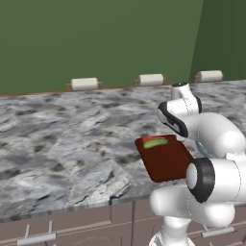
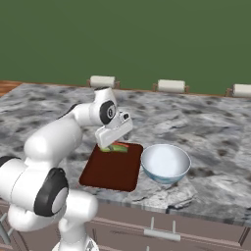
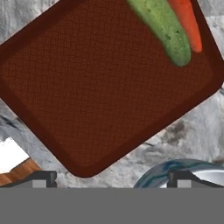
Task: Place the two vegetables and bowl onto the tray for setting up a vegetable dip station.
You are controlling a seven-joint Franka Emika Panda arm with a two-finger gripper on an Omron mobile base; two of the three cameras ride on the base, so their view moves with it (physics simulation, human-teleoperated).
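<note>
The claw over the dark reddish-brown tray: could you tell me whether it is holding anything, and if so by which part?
Nothing is held: the claw is open above the tray.

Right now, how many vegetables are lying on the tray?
2. A green cucumber and a red-orange vegetable lie side by side near one corner of the dark red-brown tray. The arm hides part of the tray in both base views, so another could be hidden.
</note>
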